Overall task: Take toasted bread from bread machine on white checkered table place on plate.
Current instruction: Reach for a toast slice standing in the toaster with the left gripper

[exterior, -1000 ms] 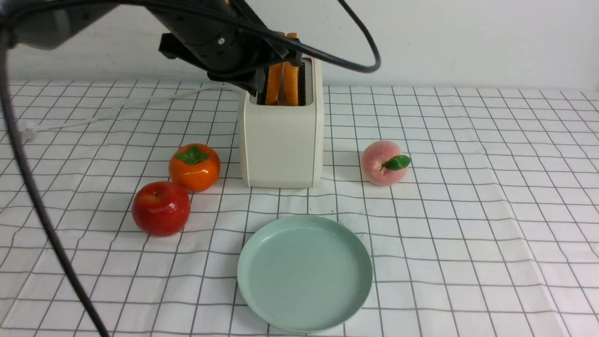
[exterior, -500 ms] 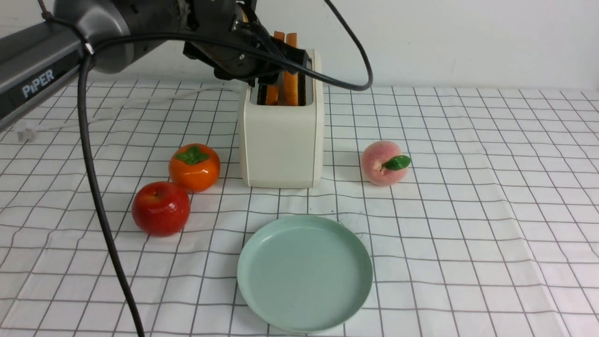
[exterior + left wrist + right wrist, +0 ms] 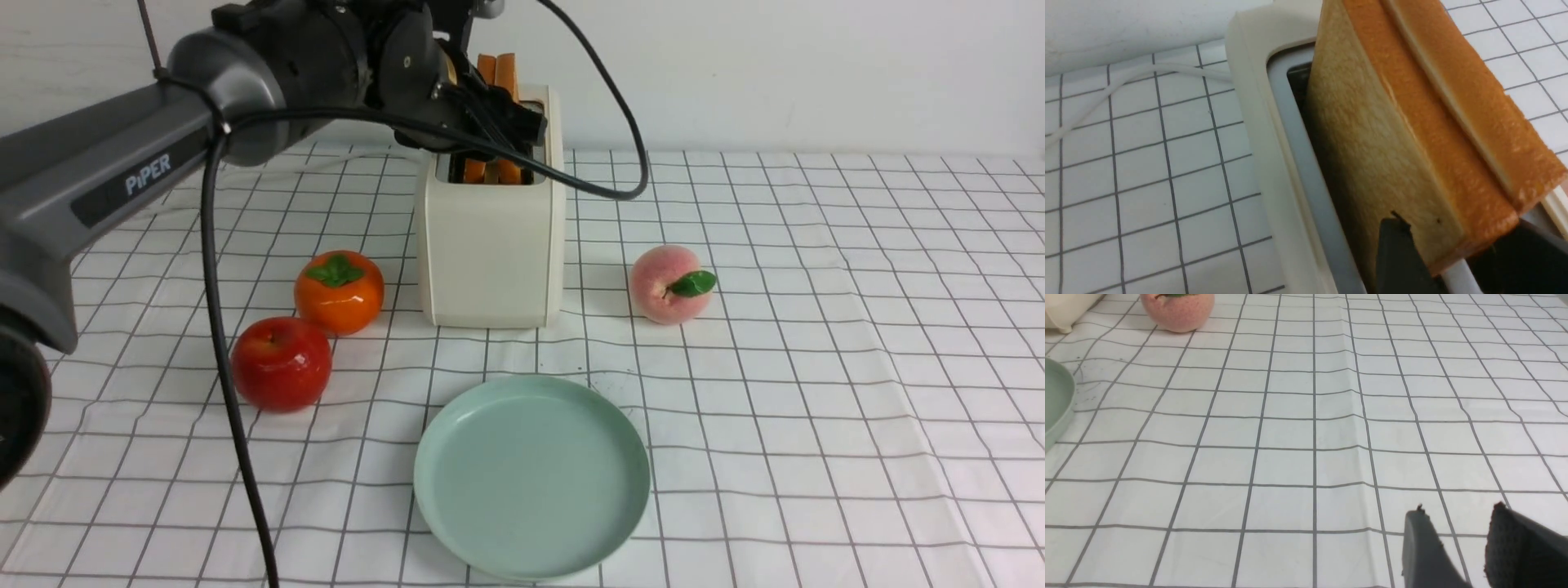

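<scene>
Presently left gripper (image 3: 1457, 228) spread, flanking one of two golden, orange-crusted square toast slices (image 3: 1372, 143) upright in boxy cream-white toaster (image 3: 490, 245); right gripper (image 3: 1458, 508) parted, empty, over white checkered cloth table (image 3: 1290, 457).

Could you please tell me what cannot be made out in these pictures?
Left gripper: front view, its own arm and cable hide it; the left wrist view's edge cuts its fingers, so any grip on the toasted bread is unclear.
Bread machine slots: front view, mostly behind that arm.
Plate: right wrist view, cut by the edge.
</scene>
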